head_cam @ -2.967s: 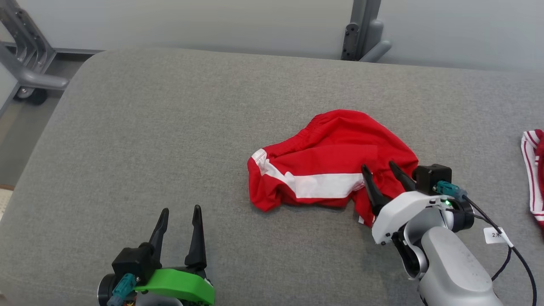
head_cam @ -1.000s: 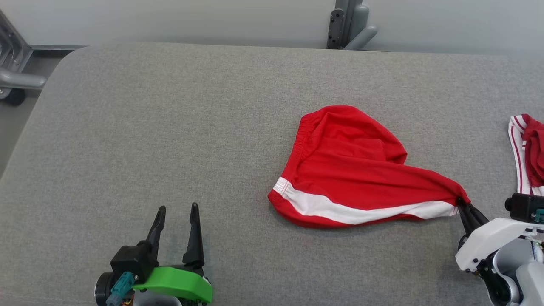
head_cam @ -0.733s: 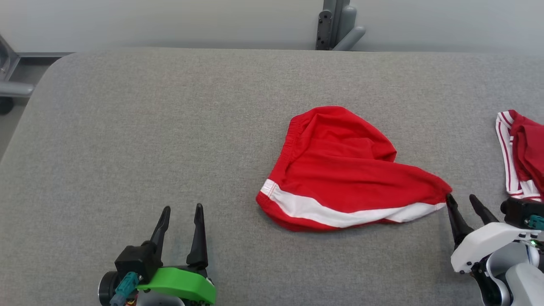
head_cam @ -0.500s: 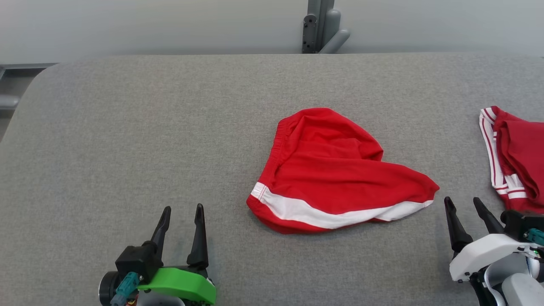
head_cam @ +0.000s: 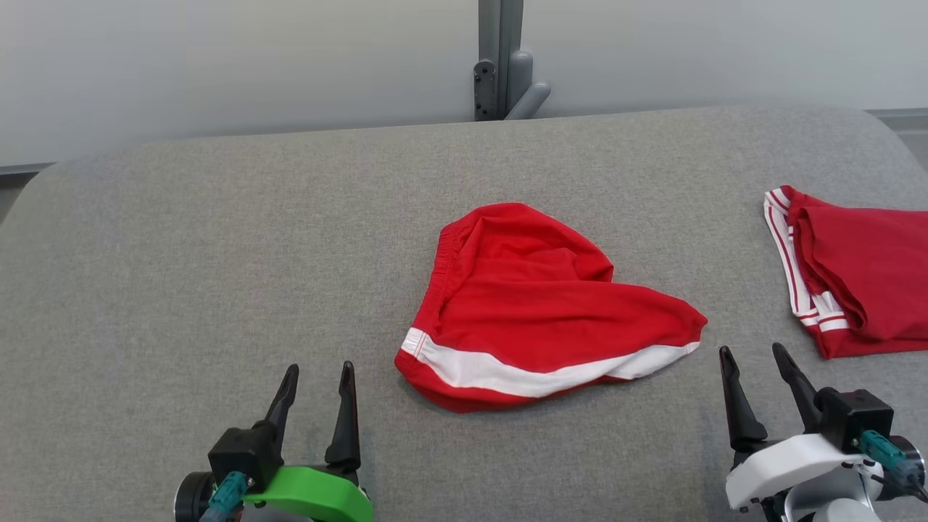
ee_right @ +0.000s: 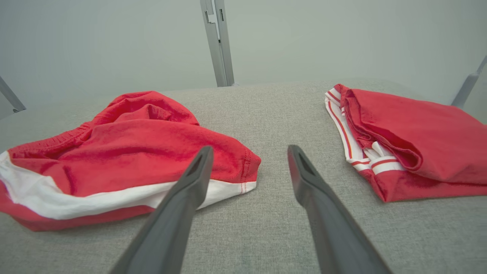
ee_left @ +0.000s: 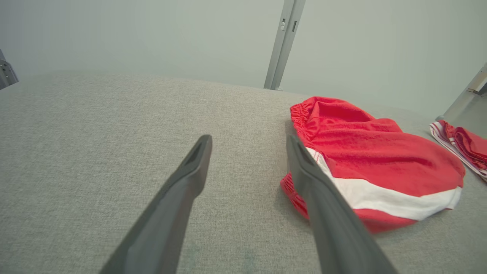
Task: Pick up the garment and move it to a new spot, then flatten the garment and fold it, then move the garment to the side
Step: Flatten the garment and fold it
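Note:
The garment (head_cam: pixel 540 308), red shorts with a white side stripe and an elastic waistband, lies rumpled in the middle of the grey padded table (head_cam: pixel 217 254). It also appears to the right of the fingers in the left wrist view (ee_left: pixel 373 160) and to the left in the right wrist view (ee_right: pixel 125 160). My right gripper (head_cam: pixel 752 355) stands open just right of the shorts' drawn-out corner, holding nothing. At the lower left my left gripper (head_cam: pixel 317 373) is open and empty, apart from the shorts.
A second red garment with white stripes (head_cam: pixel 855 279) lies folded at the table's right edge, also in the right wrist view (ee_right: pixel 403 133). A grey metal post (head_cam: pixel 500 65) rises behind the table's far edge against a pale wall.
My right gripper, shut on the shorts' corner earlier, has opened and let it go, then drawn back. The head camera has turned right, bringing the folded garment further into view.

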